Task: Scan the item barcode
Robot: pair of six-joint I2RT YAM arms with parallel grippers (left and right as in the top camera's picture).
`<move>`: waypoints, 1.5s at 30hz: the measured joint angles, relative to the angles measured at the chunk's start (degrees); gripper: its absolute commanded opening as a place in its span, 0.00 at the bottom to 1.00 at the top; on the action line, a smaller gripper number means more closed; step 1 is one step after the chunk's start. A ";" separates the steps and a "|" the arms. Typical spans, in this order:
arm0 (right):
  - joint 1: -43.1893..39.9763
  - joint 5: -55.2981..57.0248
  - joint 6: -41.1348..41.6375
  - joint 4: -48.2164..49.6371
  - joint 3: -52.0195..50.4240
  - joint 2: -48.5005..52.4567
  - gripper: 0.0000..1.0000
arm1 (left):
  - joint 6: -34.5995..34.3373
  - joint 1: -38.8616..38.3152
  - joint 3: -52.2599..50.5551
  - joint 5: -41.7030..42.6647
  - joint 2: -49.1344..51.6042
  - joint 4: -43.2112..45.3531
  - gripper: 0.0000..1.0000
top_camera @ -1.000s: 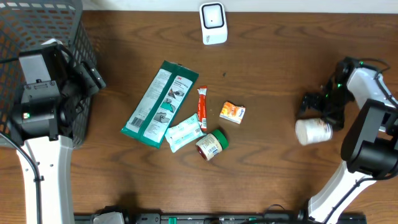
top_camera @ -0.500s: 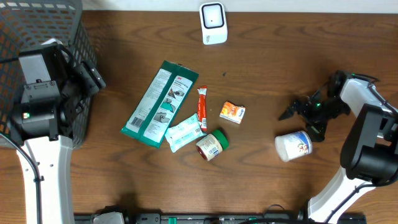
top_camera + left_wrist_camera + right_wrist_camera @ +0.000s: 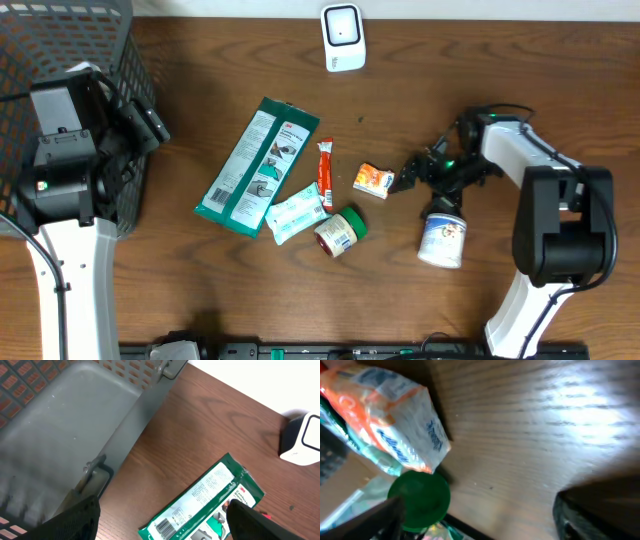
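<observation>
While poised beside small orange plastic packet [image 3: 374, 180] with right gripper [image 3: 408, 172] spread empty, grasping nothing. Pending: lift, present barcode to white boxy scanner [image 3: 342, 38].

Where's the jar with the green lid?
In the middle of the overhead view, the jar lies on its side, a bit nearer the robot than the orange packet, with the white pouch beside it on the left.

It looked like a mock shop checkout. A white barcode scanner [image 3: 343, 38] stood at twelve o'clock on the wooden table [image 3: 450, 110]. A grey mesh basket [image 3: 35, 45] sat at ten o'clock and a green 3M packet [image 3: 257, 165] lay near centre.
</observation>
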 measured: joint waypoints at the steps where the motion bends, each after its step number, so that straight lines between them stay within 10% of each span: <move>1: 0.33 0.74 0.04 -0.66 0.52 0.11 0.88 | 0.00 0.00 0.00 0.00 0.00 0.02 0.83; 12: 0.63 20.55 0.63 -13.77 20.06 -10.01 0.99 | 0.00 0.00 0.00 0.00 0.00 0.04 0.83; 21: 0.90 24.85 8.55 -27.28 17.42 -16.98 0.99 | 0.00 0.00 0.00 0.00 0.00 0.00 0.83; 45: 19.74 38.10 23.58 -14.97 0.42 -16.28 0.99 | 0.00 0.00 0.00 0.00 0.00 0.02 0.83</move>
